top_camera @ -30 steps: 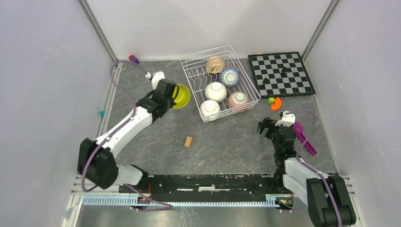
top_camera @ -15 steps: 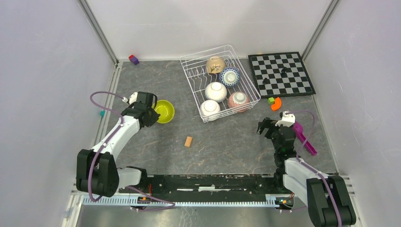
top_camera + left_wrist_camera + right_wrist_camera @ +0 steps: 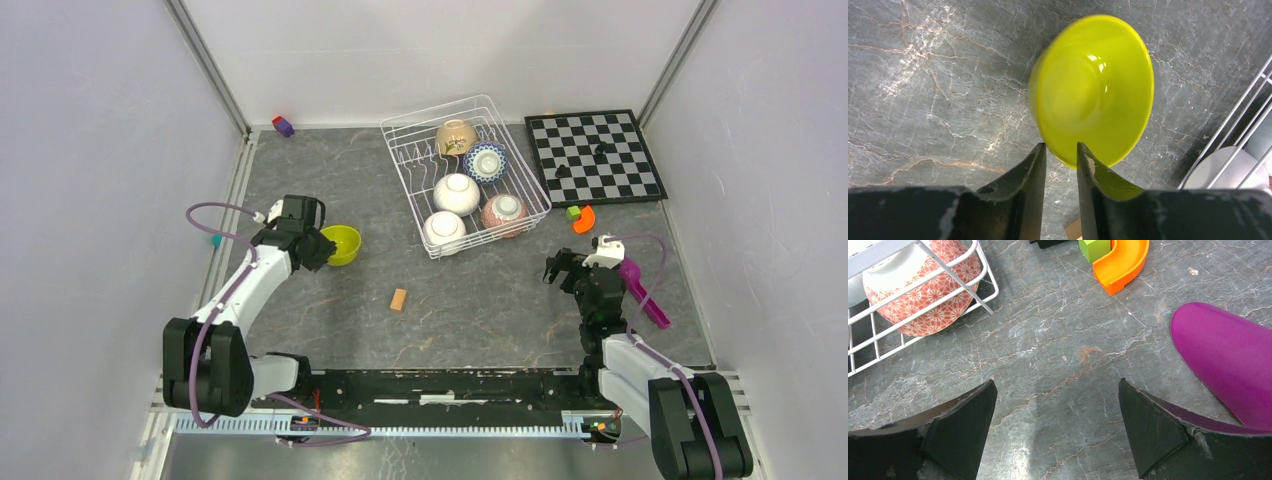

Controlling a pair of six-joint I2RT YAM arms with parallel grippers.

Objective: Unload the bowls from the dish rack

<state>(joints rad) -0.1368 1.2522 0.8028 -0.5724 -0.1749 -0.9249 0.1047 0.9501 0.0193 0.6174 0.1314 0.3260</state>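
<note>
My left gripper (image 3: 322, 248) is opening around the rim of the lime-green bowl (image 3: 343, 243), low over the table left of the dish rack (image 3: 400, 170). In the left wrist view the bowl (image 3: 1093, 85) tilts away from the gripper (image 3: 1061, 150), its rim between the fingertips. The rack holds the beige bowl (image 3: 456, 136), the blue-and-white bowl (image 3: 486, 161), two white bowls (image 3: 456, 193) (image 3: 444, 229) and the pink-red bowl (image 3: 504, 211). My right gripper (image 3: 562, 268) is open and empty over bare table (image 3: 1057, 390), near the pink-red bowl (image 3: 923, 295).
A chessboard (image 3: 594, 155) lies right of the rack. An orange curved piece (image 3: 584, 219) and a green cube (image 3: 573, 212) sit near it. A purple scoop (image 3: 638, 290) lies beside my right arm. A wooden block (image 3: 399, 299) lies mid-table, and a purple block (image 3: 283, 126) at the back left.
My left arm has carried the lime-green bowl from beside the rack leftward and toward the near side, lower to the table. The right arm has not moved.
</note>
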